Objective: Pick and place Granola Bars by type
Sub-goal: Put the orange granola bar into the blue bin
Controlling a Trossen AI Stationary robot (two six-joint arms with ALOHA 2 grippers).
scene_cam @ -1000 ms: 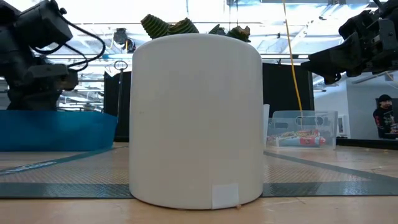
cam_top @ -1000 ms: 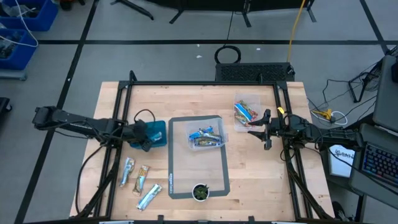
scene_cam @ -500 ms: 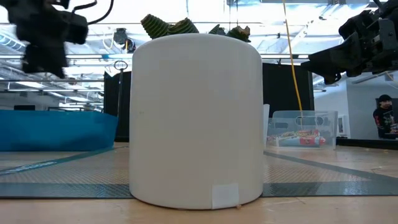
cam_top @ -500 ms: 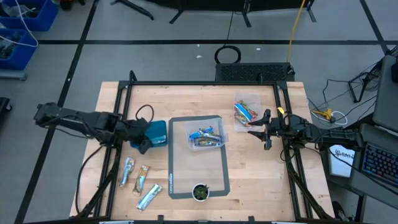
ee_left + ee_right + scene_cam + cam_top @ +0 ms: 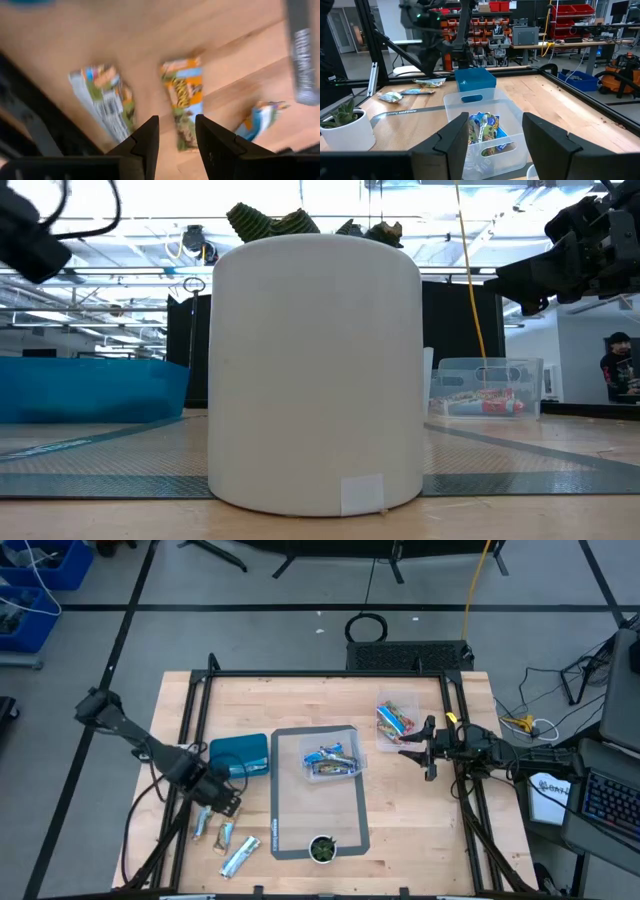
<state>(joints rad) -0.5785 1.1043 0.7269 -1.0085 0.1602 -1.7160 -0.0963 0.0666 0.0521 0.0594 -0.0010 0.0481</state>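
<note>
The left gripper (image 5: 222, 802), fingers spread, hovers above 3 loose foil-wrapped granola bars (image 5: 222, 836) on the wooden table (image 5: 400, 810) at 8 o'clock. The right gripper (image 5: 412, 747), spread, waits at 3 o'clock beside a clear plastic bin (image 5: 398, 721) of bars.

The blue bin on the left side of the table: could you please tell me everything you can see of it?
The blue bin is a small teal-blue plastic box with straight walls and an open top, standing upright on the wooden table, just off the left edge of the grey mat. Its contents cannot be made out. Nothing grips it: the left gripper hangs nearer the front edge, over the loose bars.
</note>
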